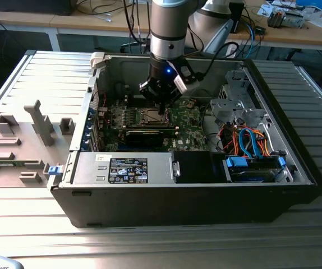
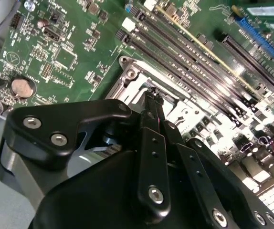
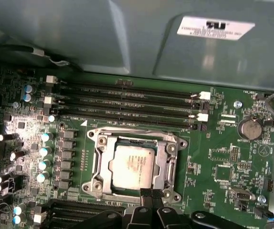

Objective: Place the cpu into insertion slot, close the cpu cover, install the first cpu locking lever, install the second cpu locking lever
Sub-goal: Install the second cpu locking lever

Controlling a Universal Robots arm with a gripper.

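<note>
Inside the case (image 1: 88,106), mid-board (image 3: 213,157), the cpu (image 3: 132,166) sits in its slot (image 3: 99,186), cover (image 3: 162,164) lying down. Gripper (image 3: 151,194), fingers together and empty, touches the frame's edge; a slip risks scraping the board.

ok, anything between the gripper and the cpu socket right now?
Nothing visible. The gripper sits right at the edge of the insertion slot, fingertips together. The cpu already lies in the slot, framed by the cpu cover. No cable or part crosses between them.
</note>
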